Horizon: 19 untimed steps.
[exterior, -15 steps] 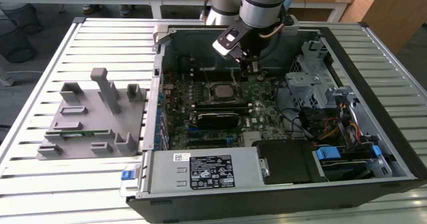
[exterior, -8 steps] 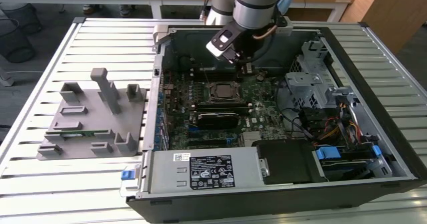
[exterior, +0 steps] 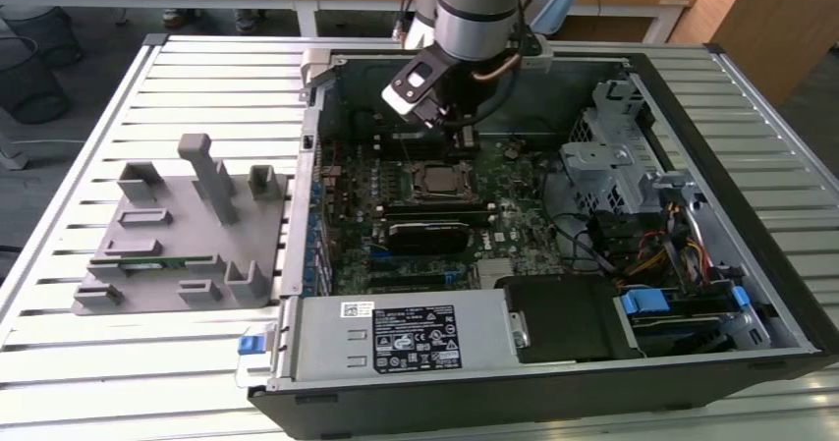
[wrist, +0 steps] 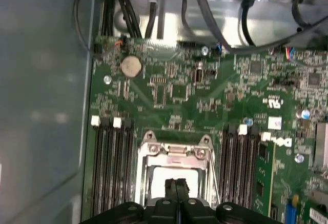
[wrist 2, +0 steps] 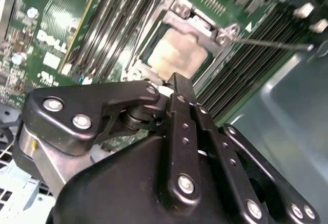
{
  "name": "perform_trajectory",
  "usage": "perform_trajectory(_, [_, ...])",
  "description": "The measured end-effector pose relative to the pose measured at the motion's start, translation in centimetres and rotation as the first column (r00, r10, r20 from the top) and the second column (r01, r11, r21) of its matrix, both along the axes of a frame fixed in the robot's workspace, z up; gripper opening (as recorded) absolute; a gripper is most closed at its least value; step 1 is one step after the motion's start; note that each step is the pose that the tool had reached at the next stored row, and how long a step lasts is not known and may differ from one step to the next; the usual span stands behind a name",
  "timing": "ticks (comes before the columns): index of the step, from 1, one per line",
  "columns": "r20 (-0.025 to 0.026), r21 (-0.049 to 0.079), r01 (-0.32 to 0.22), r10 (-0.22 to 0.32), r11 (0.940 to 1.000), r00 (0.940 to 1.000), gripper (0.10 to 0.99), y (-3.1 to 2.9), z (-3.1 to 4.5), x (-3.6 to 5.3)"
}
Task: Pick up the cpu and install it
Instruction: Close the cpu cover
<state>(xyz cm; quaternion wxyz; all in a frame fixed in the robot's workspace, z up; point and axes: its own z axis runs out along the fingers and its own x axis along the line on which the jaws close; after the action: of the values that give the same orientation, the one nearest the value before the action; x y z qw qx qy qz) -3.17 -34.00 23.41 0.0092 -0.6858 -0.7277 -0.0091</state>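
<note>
Hovering over seated cpu [wrist: 156, 179]: closed tool [wrist: 177, 184]

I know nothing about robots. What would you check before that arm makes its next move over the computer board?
1. The chip lies in its socket: ok.
2. The gripper is shut, holding nothing: ok.
3. The gripper hangs right over the chip: ok.
4. The chip sits flat: cannot tell.
5. The thin lever beside the socket is latched: cannot tell.

My gripper [wrist: 177, 185] low over the cpu [wrist: 158, 177], memory slots [wrist: 111, 167] flanking the socket [wrist: 174, 149], case wall [wrist: 41, 106] close alongside
</note>
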Motion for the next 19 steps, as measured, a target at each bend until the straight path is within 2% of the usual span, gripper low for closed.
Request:
perform_trajectory(8, [0.0001,0.0,0.0,0.0,1.0,1.0,0.106,0.01,-0.51,-1.67])
perform_trajectory(15, [0.0001,0.0,-0.001,0.001,1.0,1.0,0.106,0.0,-1.0,-2.07])
perform_trajectory(19, [0.0001,0.0,-0.001,0.001,1.0,1.0,0.106,0.0,-1.32,-2.63])
